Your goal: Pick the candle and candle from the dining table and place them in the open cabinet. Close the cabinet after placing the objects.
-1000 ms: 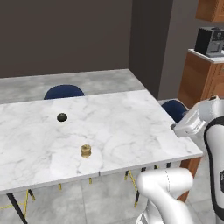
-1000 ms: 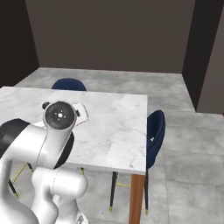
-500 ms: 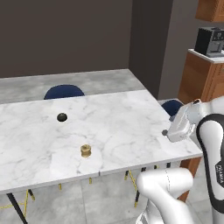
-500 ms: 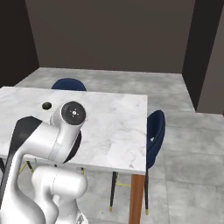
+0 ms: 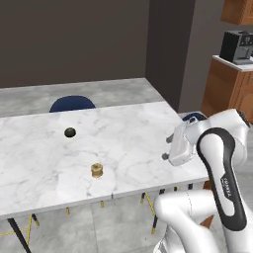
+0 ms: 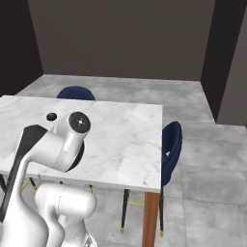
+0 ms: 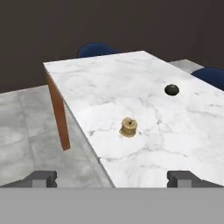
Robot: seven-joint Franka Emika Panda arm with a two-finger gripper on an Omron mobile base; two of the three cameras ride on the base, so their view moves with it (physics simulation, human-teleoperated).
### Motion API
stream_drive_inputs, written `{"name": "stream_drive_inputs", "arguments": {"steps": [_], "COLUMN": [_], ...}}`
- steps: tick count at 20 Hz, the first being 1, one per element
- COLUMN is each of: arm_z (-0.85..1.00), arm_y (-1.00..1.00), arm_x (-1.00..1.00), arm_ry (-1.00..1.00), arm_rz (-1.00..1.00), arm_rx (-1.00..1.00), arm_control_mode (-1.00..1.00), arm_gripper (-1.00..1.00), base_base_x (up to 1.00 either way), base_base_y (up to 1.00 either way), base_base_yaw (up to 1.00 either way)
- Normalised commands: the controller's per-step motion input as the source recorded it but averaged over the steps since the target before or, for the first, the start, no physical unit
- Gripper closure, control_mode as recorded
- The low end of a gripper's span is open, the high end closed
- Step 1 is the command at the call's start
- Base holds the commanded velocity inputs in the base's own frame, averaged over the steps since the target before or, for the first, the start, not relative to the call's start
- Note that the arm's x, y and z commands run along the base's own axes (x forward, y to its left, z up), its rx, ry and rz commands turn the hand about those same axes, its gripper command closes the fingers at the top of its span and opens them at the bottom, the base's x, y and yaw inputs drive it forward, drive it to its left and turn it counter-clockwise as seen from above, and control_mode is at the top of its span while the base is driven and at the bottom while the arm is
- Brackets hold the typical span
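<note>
A: Status?

B: Early, by my read. The golden spool candle (image 5: 97, 170) sits on the tabletop (image 5: 123, 133), untouched, near the front long edge. Claw (image 7: 112, 177) released, jaws spread wide, nothing between them.

A: Second candle?

B: Can't spot a stick candle in any view. Only other item on the marble is a small black round lump (image 5: 70, 132), well apart from the spool, further in toward the far side.

A: Cabinet?

B: A bit of reddish-brown wood (image 5: 238, 11) shows top right in the left base view, above a coffee machine (image 5: 237, 46). Can't tell its door state from here. So both picks, both placements and the door close are all left.

A: Room to move?

B: Good. Marble around the spool is bare on all sides, so a top-down approach looks unobstructed. In the hand view the spool (image 7: 128, 127) is close to the tabletop edge with open floor beside it. Blue chairs (image 6: 170, 143) tuck under the far side and the end, backs above tabletop height but clear of the spool, so no conflict that I'd expect.
</note>
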Motion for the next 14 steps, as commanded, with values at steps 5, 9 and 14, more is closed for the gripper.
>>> {"name": "stream_drive_inputs", "arguments": {"steps": [5, 9, 14], "arm_z": [-0.47, -0.36, -0.31], "arm_y": [0.73, 0.49, 0.32], "arm_x": [0.41, 0.32, 0.28], "arm_ry": [-0.18, -0.28, -0.24], "arm_rz": [0.08, 0.03, 0.01], "arm_rx": [0.0, 0.0, 0.0], "arm_control_mode": [-1.0, -1.0, -1.0], "arm_gripper": [-1.0, -1.0, -1.0], "base_base_x": [0.0, 0.0, 0.0], "base_base_y": [0.0, 0.0, 0.0], "base_base_yaw": [0.0, 0.0, 0.0]}}
